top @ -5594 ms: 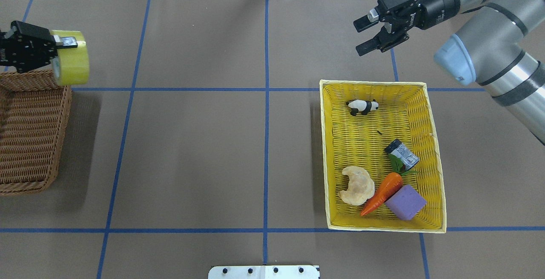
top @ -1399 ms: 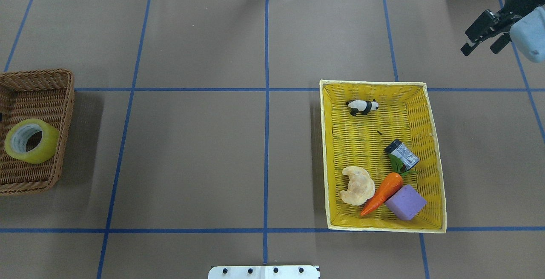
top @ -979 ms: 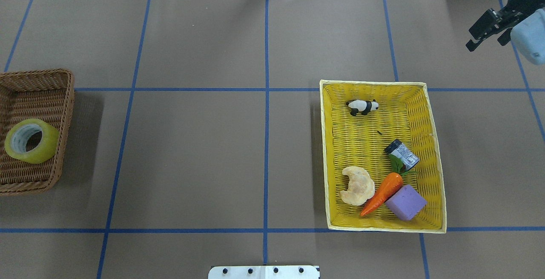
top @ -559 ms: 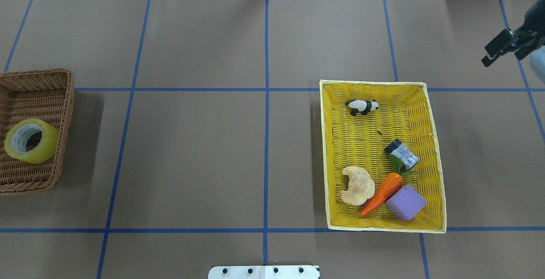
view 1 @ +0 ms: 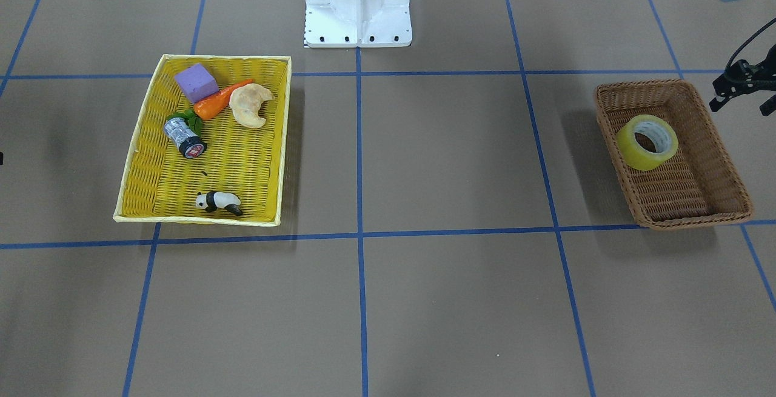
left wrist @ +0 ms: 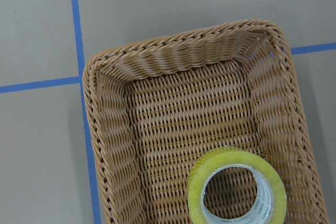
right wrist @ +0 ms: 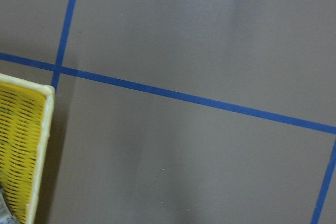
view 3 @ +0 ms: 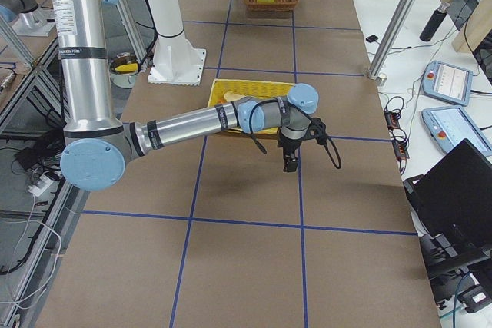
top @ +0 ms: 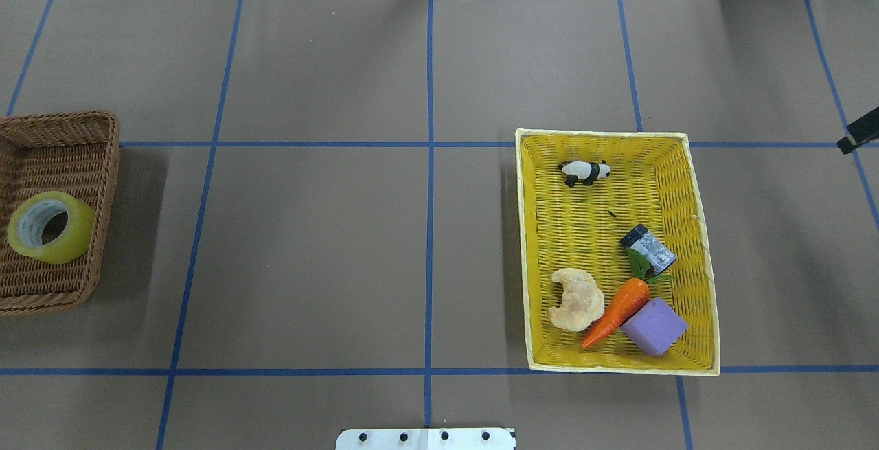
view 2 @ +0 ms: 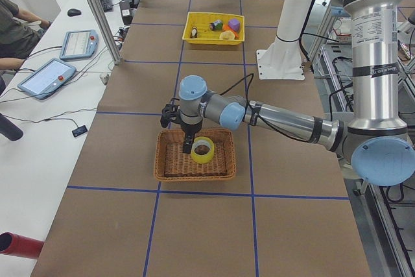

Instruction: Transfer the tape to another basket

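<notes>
The tape (top: 49, 227), a yellowish roll, lies flat inside the dark brown wicker basket (top: 103, 161) at the table's left end. It also shows in the front view (view 1: 647, 141) and the left wrist view (left wrist: 237, 190). My left gripper (view 1: 742, 97) hangs open and empty beside the basket's edge, apart from the tape, and is outside the overhead view. My right gripper (top: 858, 139) shows only as a black tip at the overhead view's right edge. In the right side view (view 3: 290, 163) it hovers open and empty past the yellow tray.
The yellow woven tray (top: 525, 244) at right holds a toy panda (top: 584, 172), a small silver cylinder (top: 647, 247), a croissant (top: 575, 299), a carrot (top: 614, 312) and a purple block (top: 654, 326). The robot base plate (top: 426, 438) is at the near edge.
The left gripper, which held the tape over the brown basket, has let it go and left the overhead view. The right gripper has moved right and nearer, almost out of that view.
</notes>
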Motion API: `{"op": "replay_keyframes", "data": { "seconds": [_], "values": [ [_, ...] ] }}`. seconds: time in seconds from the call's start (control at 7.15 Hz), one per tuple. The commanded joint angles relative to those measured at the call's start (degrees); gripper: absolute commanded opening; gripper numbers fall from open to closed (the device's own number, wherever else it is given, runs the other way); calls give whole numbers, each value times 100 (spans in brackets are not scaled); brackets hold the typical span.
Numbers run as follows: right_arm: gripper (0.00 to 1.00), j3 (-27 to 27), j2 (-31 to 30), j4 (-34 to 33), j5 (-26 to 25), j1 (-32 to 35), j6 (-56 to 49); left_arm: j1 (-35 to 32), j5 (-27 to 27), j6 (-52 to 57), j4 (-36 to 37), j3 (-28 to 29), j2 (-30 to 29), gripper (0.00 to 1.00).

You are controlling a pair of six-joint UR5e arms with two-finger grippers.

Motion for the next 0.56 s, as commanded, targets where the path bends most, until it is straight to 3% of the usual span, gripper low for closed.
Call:
{"op": "replay_keyframes", "data": {
  "seconds": [0.0,0.28,0.42],
  "values": [
    [100,-106,-216,353,-19,252,84,0,0,4,-8,36,-138,98],
    [100,-46,-163,318,173,574,155,9,0,-66,53,158,-453,98],
    [100,-37,-198,353,531,864,137,9,-105,-49,280,377,-699,98]
  ]
}}
